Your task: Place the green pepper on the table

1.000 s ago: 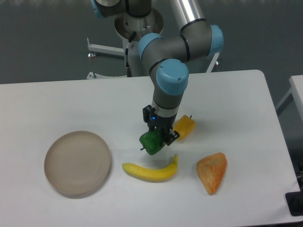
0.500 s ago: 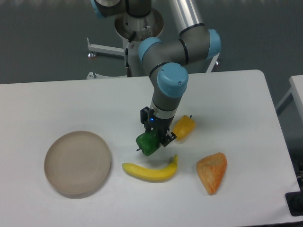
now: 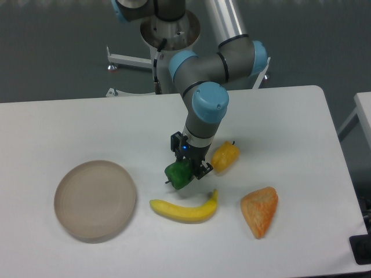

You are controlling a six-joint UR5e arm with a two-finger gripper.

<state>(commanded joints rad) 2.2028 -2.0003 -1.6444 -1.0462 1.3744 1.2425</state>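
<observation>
The green pepper is small, glossy and bright green, with its dark stem pointing left. My gripper is shut on it from above and holds it just above the white table, near the middle. I cannot tell whether the pepper touches the tabletop. The gripper's fingers hide the pepper's upper right side.
A yellow-orange pepper lies just right of the gripper. A banana lies in front of the green pepper. An orange wedge sits at the front right. A round beige plate sits at the front left.
My gripper has moved down a little with the green pepper in it. The other objects have not moved.
</observation>
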